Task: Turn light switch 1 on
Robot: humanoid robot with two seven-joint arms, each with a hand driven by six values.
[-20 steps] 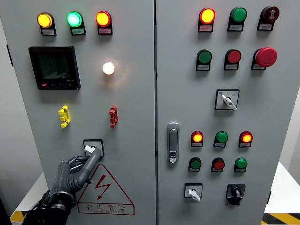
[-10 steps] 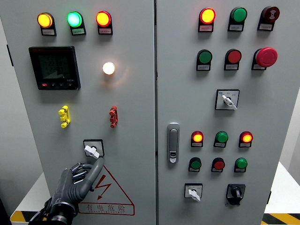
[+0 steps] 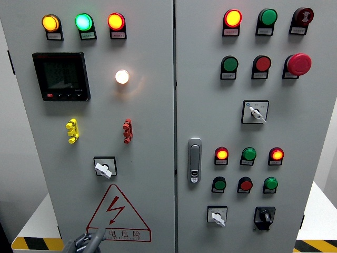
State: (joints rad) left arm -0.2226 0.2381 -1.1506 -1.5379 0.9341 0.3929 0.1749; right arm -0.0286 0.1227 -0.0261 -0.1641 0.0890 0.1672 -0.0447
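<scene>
A grey cabinet (image 3: 147, 121) fills the view, split by a vertical seam into a left door and a right door (image 3: 310, 126). On the left door, a dark meter (image 3: 60, 76) sits near the outer edge under a row of three lit lamps, yellow (image 3: 50, 22), green (image 3: 82, 21) and red-orange (image 3: 115, 21). A white bulb (image 3: 121, 77) glows beside the meter, with bare panel all round it. Below hang a yellow clip (image 3: 71, 131) and a red clip (image 3: 127, 130), well apart. Switch 1 (image 3: 104, 167) is the rotary knob in the square plate lower on the left door, its white handle tilted toward the upper left; bare panel lies on every side of it. Just under it is the red warning triangle (image 3: 117, 215).

The right door carries a chrome latch (image 3: 194, 160) just beside the seam, an emergency stop (image 3: 298, 64) near the far edge, rows of lamps and buttons, a second white-handled switch (image 3: 255, 112) at mid-height, a third (image 3: 216, 215) low down, and a black selector (image 3: 264, 216) beside that.

The left hand (image 3: 87, 243) barely clears the bottom edge, below the triangle's lower left corner and well apart from switch 1. One grey finger points up toward the triangle; too little of the hand shows to tell whether the fingers are open or closed. A yellow-and-black strip (image 3: 31, 243) marks the floor edge at lower left.
</scene>
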